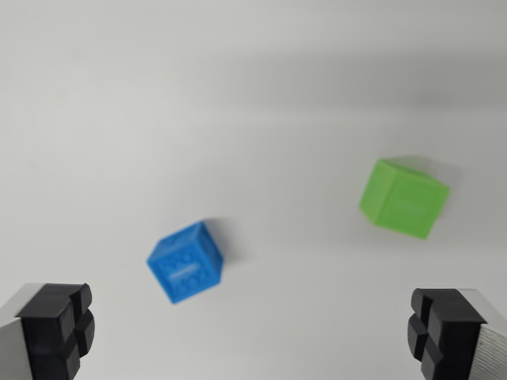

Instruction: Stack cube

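Jaws (253, 336) wide apart w/ nothing between, blue cube (185, 261) left, green cube (404, 198) right, well apart

Only the gripper (253, 332) shows: two fingers (55, 328) at the lower corners, each a pale grey ribbed body tipped with a blocky black pad cut by cross-shaped grooves into rounded lobes.

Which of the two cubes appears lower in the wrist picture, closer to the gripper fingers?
The blue cube. It sits lower, toward the wrist view's left, while the green cube is higher, toward the right.
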Action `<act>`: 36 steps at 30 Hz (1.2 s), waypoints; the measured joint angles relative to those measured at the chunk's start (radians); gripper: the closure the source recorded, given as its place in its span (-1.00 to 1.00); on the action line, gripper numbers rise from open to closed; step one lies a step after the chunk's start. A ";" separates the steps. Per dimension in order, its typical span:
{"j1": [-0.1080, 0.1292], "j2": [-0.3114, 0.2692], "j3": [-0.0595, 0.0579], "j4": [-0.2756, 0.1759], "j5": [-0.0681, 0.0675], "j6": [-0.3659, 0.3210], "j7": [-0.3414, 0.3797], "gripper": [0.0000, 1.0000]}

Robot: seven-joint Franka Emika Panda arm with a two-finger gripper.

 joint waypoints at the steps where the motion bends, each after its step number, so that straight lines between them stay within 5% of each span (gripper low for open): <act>1: 0.000 -0.001 0.000 -0.003 0.000 0.002 -0.002 -1.00; 18: 0.009 -0.023 0.007 -0.100 0.000 0.073 -0.052 -1.00; 36: 0.020 -0.044 0.025 -0.255 0.000 0.198 -0.143 -1.00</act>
